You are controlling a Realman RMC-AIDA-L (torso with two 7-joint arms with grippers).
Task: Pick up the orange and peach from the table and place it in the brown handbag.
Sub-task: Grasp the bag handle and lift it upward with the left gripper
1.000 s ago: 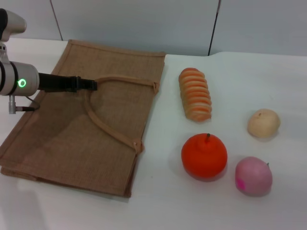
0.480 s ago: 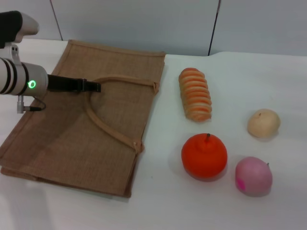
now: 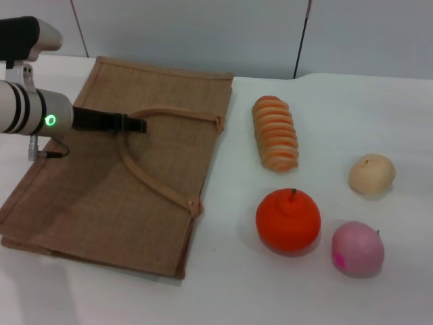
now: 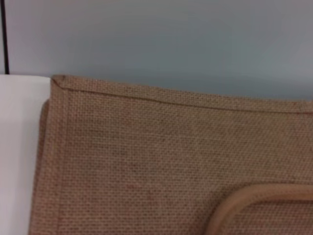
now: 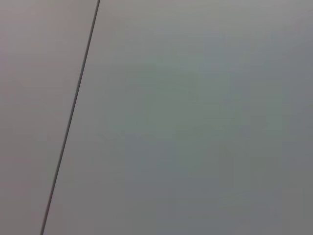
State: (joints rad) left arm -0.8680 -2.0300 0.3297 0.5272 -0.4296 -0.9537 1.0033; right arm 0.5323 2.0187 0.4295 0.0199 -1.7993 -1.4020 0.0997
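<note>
Coarse matt woven jute brown handbag [image 3: 128,183] (smoother trim handles), smooth orange [image 3: 288,221], white glossy table [image 3: 325,291]

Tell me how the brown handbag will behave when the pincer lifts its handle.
The brown handbag lies flat and creased on the table, so it is probably floppy and would sag rather than hold shape. Its woven cloth looks light and not slippery. The left pincer is at the loop handle; lifting there likely raises only the top layer.

A white table [image 3: 237,284] carries a flat tan-brown woven jute handbag [image 3: 81,210] beneath the left gripper [image 3: 139,125]; beyond its tip lie a striped orange-and-cream bread loaf [image 3: 275,133], a beige round fruit [image 3: 371,174], a bright orange round fruit [image 3: 287,221] and a pale pink round peach [image 3: 357,249].
</note>
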